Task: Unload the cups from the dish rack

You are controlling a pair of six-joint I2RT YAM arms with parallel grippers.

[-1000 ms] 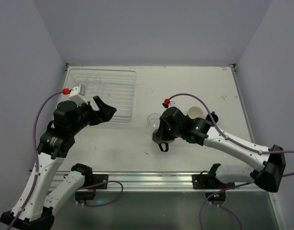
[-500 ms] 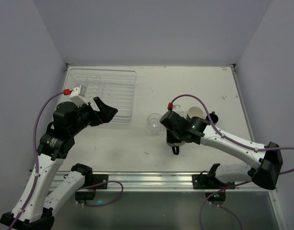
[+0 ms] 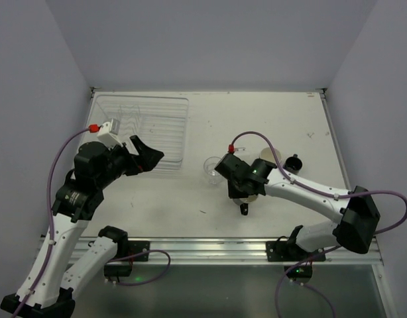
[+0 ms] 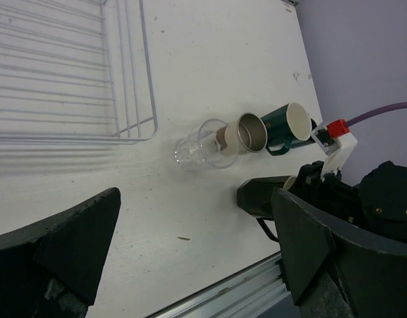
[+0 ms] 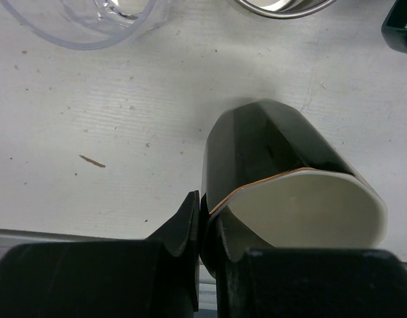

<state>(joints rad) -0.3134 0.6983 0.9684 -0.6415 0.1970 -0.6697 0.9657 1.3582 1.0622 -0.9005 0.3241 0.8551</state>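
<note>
Black mug moved nearer, rightward | faceted glossy walls | cream inside

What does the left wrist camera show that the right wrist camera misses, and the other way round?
Only the left wrist view: the dish rack and the left gripper, its jaws wide open with nothing between them.
Only the right wrist view: a close look at the right gripper, pinched shut on the rim of the black mug.
Both: the clear cup on the white table.
</note>
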